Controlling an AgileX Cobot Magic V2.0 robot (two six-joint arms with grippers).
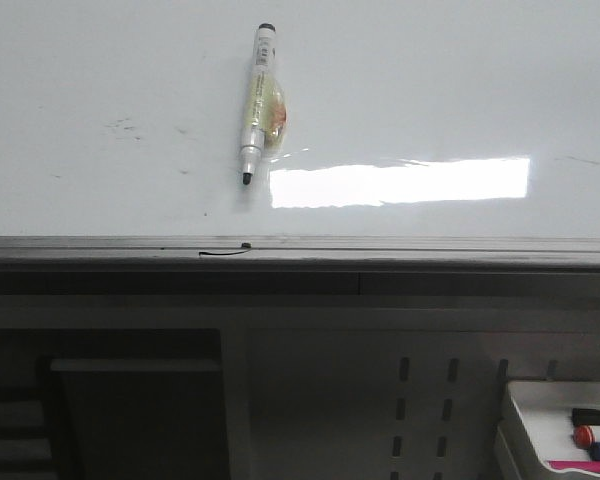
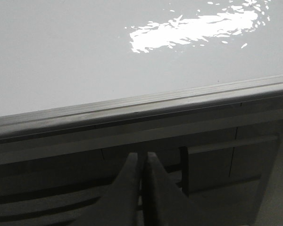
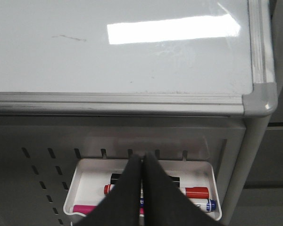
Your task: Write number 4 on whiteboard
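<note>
The whiteboard (image 1: 400,90) is a glossy white board with a grey edge strip and a bright glare. It also shows in the left wrist view (image 2: 61,56) and the right wrist view (image 3: 132,61). No number 4 shows on it, only faint grey smudges (image 1: 123,126). A white marker (image 1: 257,100) with a black tip lies uncapped on the board. A short black squiggle (image 1: 225,252) sits on the edge strip. My left gripper (image 2: 142,155) is shut and empty below the board's edge. My right gripper (image 3: 142,157) is shut and empty over the marker tray (image 3: 75,181).
The small white tray (image 1: 520,425) holds black, red, blue and pink markers (image 3: 196,192) at the lower right, hung on a perforated grey panel (image 1: 420,400). A dark shelf frame (image 1: 130,400) stands below the board at the left.
</note>
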